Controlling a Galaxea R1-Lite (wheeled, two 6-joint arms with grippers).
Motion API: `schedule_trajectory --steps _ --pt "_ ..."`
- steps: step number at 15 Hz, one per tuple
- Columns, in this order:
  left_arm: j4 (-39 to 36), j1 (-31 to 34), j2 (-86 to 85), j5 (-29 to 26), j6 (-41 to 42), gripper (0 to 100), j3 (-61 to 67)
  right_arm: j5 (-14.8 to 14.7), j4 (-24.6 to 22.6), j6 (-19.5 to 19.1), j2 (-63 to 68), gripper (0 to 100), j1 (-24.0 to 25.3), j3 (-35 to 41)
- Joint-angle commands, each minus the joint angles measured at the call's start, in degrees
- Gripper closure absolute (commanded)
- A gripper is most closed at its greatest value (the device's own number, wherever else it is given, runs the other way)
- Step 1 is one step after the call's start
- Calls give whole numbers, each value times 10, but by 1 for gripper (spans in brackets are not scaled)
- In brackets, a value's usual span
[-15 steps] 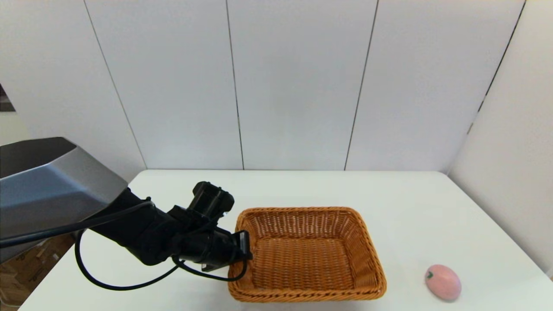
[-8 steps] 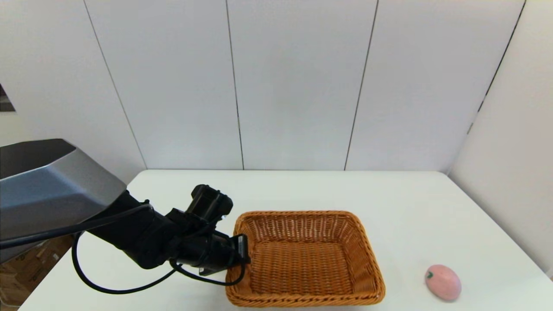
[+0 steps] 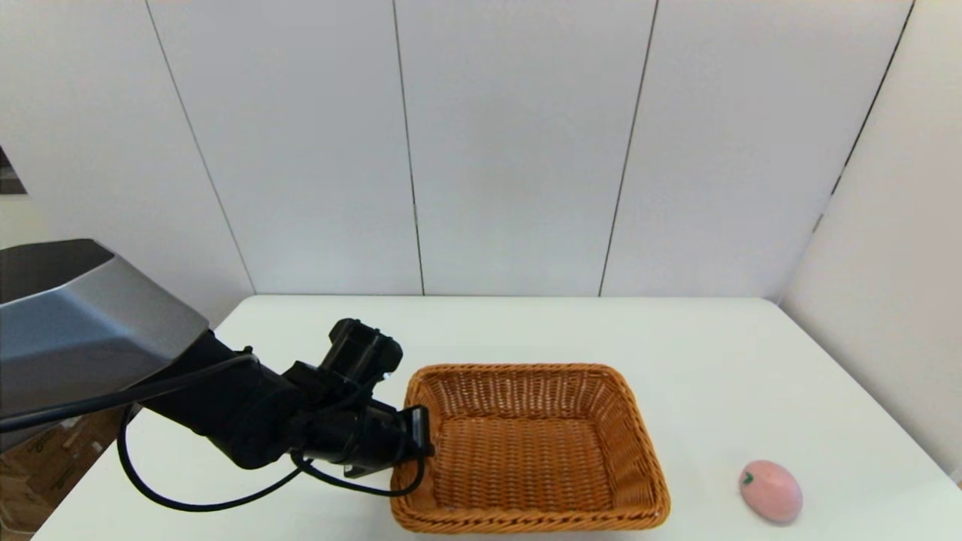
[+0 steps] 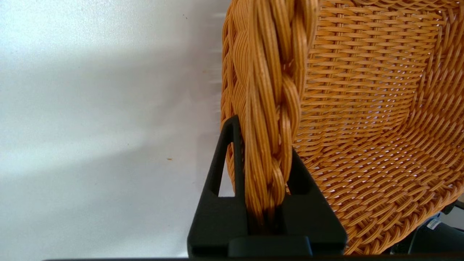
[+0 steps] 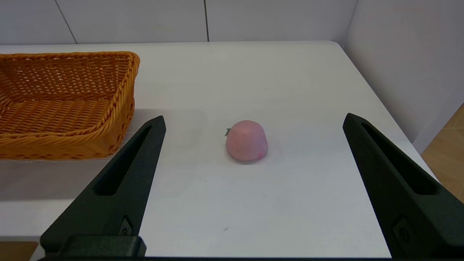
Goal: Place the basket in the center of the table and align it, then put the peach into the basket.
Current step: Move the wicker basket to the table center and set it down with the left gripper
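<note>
Left claw (image 3: 417,436) clamped on the braided rim of the wicker basket (image 3: 530,451), at the middle of the basket's left short side. Seen in the left wrist view with one black finger (image 4: 226,159) outside the wall and the other inside, the thick plait of the rim (image 4: 272,108) pinched tight between them. Reached in from the robot's left, black forearm and looped cable low over the table (image 3: 706,353). Basket sat flat on the white table, open and with nothing inside, long sides running left to right, roughly mid-table across and close to the near edge, its near rim almost at the bottom of the head view. Right claw (image 5: 253,127) spread wide, holding nothing, out of the head view, well above the table. Pointed at the peach (image 5: 246,140), which showed between the two parted fingers but farther off, touching neither. Peach (image 3: 770,491) lay on its side on the table, well to the right of the basket and apart from it, near the front right corner, green stem mark turned toward the basket. Basket's right end (image 5: 119,105) visible in the right wrist view, beside the peach with bare table between them.
</note>
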Motion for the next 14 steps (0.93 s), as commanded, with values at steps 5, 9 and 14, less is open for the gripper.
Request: schedule_trajectory --steps 5,9,14 --pt "-1 0 -6 -1 17 100 13 0 0 0 0 0 0 0" --pt "-2 0 -4 -1 14 0 9 0 0 0 0 0 0 -1" --pt "-4 12 -28 1 20 0 11 0 0 0 0 0 0 0"
